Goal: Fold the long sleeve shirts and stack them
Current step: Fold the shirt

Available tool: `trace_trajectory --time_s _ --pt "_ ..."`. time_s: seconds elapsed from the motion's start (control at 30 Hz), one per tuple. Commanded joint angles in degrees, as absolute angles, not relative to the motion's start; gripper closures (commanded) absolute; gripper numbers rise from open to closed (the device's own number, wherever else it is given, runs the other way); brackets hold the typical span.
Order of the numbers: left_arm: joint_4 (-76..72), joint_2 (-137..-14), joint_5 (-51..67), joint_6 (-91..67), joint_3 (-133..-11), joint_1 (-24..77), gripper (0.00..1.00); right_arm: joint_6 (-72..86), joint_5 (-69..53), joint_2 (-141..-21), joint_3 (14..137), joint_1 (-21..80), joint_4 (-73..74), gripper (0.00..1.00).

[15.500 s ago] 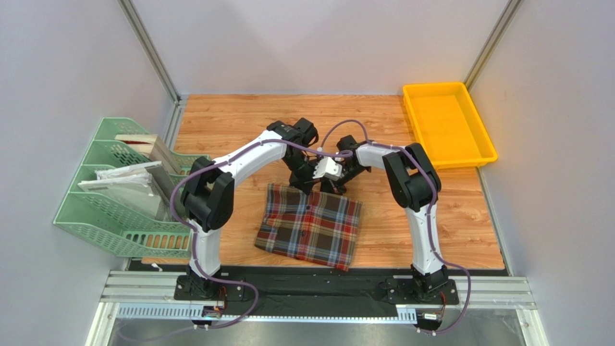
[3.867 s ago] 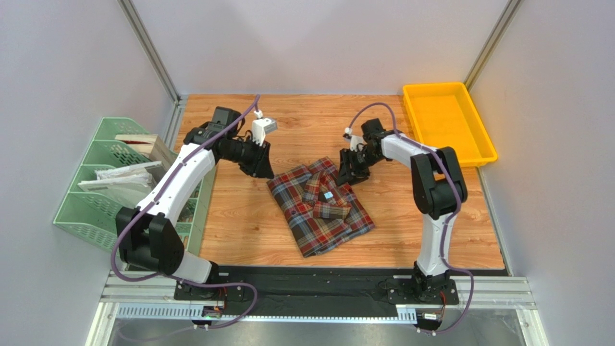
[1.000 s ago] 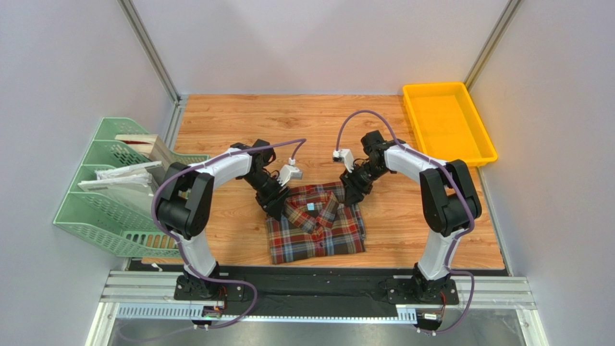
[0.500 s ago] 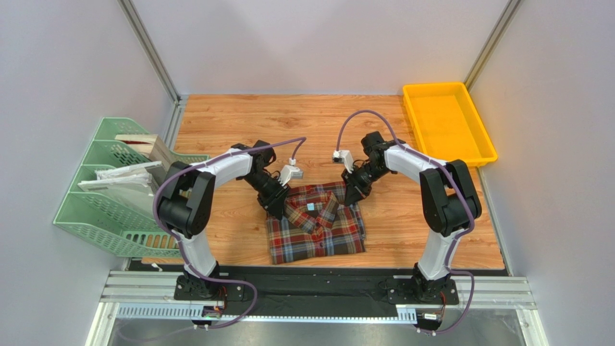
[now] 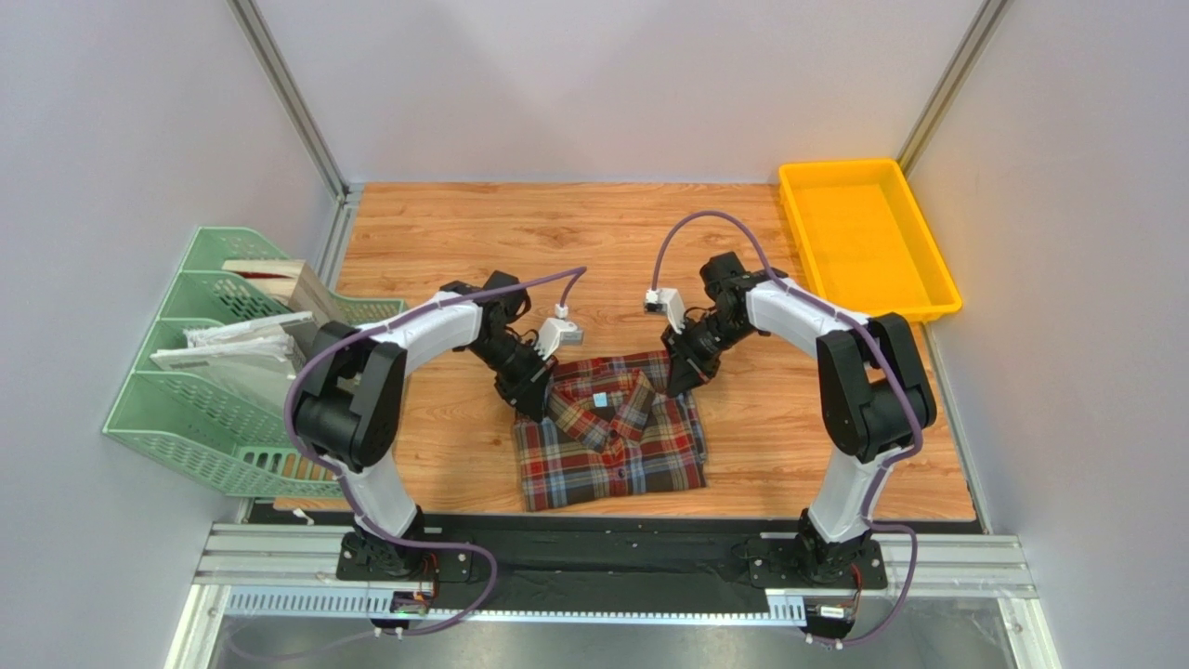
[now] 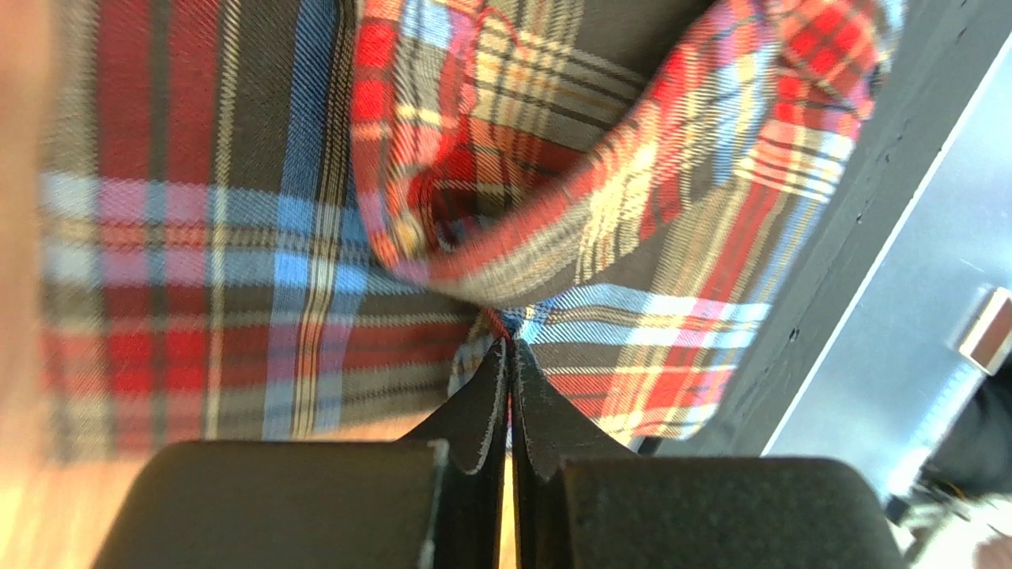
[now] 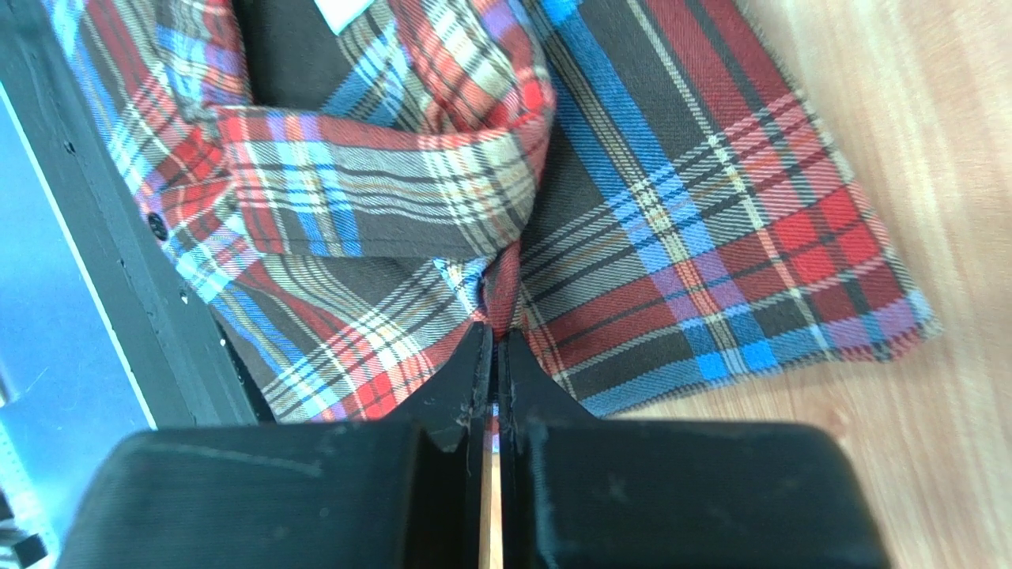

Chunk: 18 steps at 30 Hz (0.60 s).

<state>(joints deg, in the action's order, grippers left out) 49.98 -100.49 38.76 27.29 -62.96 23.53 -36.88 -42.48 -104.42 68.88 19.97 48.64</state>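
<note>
though pinched partway down both sides, lies on the wooden table (image 5: 447, 237) as a folded, roughly square bundle: 1 plaid shirt (image 5: 610, 449), midway between the 2 arm bases, collar end away from them, neck label (image 5: 600, 400) facing up close to the far edge.

clamped partway down the left side by the left gripper (image 5: 536, 397); in the left wrist view, shows fingertips (image 6: 481, 409) pressed together with a thin fold of cloth nipped at the tip. clamped partway down the right side by the right gripper (image 5: 684, 379); in the right wrist view, shows a red strip of fabric caught between closed fingers (image 7: 457, 391).

for the coming move, matters most: from both grippers, stretches toward the bases and away from them, hence on both the near and far sides of the tools, with the held line set left to right between them. equally near to each arm, 1 side edge apiece.

probably calls for raising that held line with both arms together and carrying it toward the near hem to halve the bundle. risk of a skewed fold from uneven lifting. well apart from the yellow tray (image 5: 865, 237) at far right and the green rack (image 5: 210, 404) at left.
</note>
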Motion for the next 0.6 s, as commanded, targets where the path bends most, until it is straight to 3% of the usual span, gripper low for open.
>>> trace_trajectory --time_s 0.0,0.23,0.57 --pt "48.95 -91.25 38.5 26.19 -63.37 23.38 1.0 -35.33 -42.45 -99.15 69.08 20.04 47.9 1.0" --pt "50.45 -86.84 34.28 27.16 -65.3 23.29 1.0 -34.19 -41.49 -96.07 70.92 19.25 47.9 1.0" --pt "42.29 -92.79 28.48 26.55 -65.39 23.29 1.0 -34.1 -40.61 -100.8 73.57 17.14 46.15 1.0"
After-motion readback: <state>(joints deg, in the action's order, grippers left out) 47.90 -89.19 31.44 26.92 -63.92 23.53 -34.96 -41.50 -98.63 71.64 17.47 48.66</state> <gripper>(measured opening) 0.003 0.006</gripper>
